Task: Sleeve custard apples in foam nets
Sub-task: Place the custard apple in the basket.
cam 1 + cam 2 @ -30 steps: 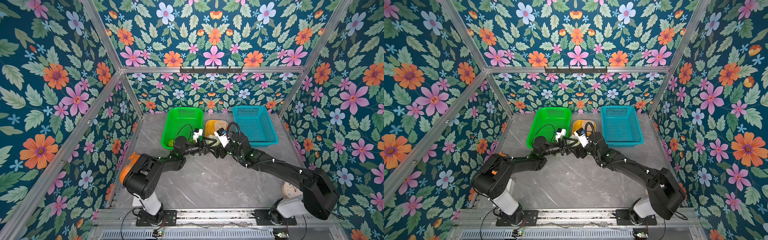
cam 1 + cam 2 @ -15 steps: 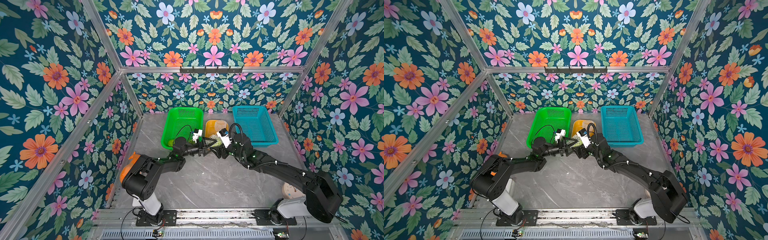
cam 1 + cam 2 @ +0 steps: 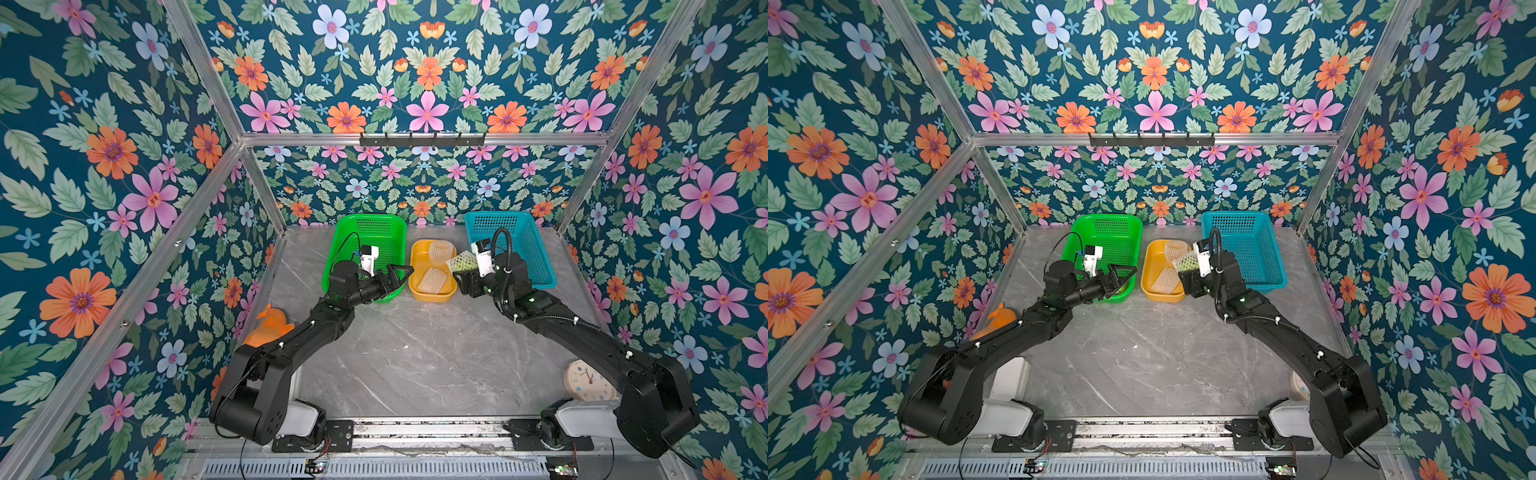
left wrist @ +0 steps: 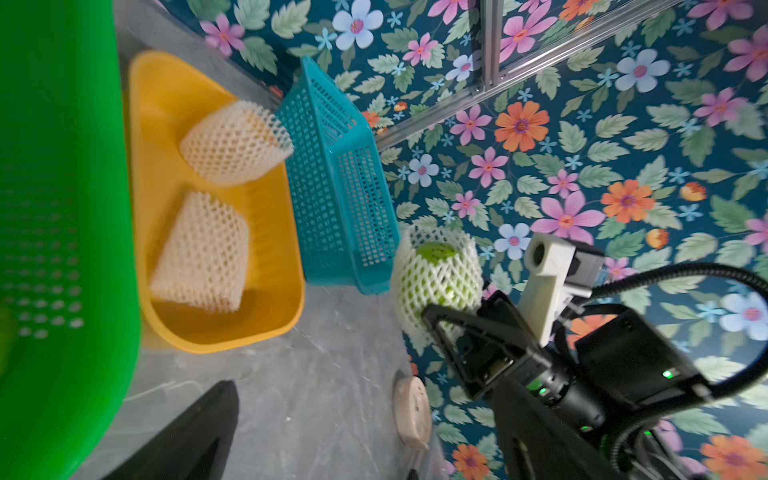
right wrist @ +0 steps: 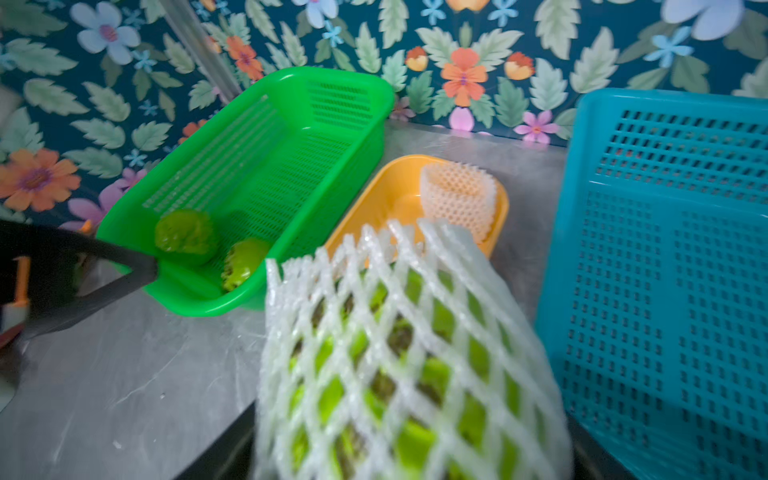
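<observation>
Floral wallpaper closed in a grey marbled worktop (image 3: 415, 365). Along its far edge stood a green basket (image 3: 370, 217) toward the left and a blue basket (image 3: 536, 266) toward the right. A smaller yellow tray (image 3: 432, 297) sat between them. The row looked like supply, net stock and output, laid out so each arm served its own side.

The right gripper (image 3: 465, 274) hung between the tray and the blue basket. Its jaws were closed around a netted custard apple (image 5: 399, 365), with the net's open end turned away from them. I judged it bound for the blue basket, where no fruit showed.

The left gripper (image 3: 399, 275) hovered at the green basket's near right corner, jaws spread wide and empty, probably placed to fetch the next fruit. Two bare custard apples (image 5: 187, 235) lay at that basket's near end, and two spare foam nets (image 3: 432, 279) waited in the tray.
</observation>
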You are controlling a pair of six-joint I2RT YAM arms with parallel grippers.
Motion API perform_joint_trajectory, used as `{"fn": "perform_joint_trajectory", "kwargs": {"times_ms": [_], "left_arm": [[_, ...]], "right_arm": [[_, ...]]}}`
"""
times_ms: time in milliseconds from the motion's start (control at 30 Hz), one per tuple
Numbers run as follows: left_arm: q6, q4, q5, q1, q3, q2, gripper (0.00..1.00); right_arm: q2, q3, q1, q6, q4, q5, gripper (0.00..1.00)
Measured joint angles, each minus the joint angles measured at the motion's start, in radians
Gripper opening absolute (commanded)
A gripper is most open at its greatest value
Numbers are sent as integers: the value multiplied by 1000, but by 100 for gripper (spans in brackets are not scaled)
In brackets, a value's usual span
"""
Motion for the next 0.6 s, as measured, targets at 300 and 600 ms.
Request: {"fn": "perform_joint_trajectory", "kwargs": {"times_ms": [300,600], "left_arm": [[204,-239,-263,2,27,-55,100],[237,-271,-380,8,12,-31,100]], "right_arm": [[155,197,-189,63,-144,80,80],[429,340,-249,63,-192,114,81]]}}
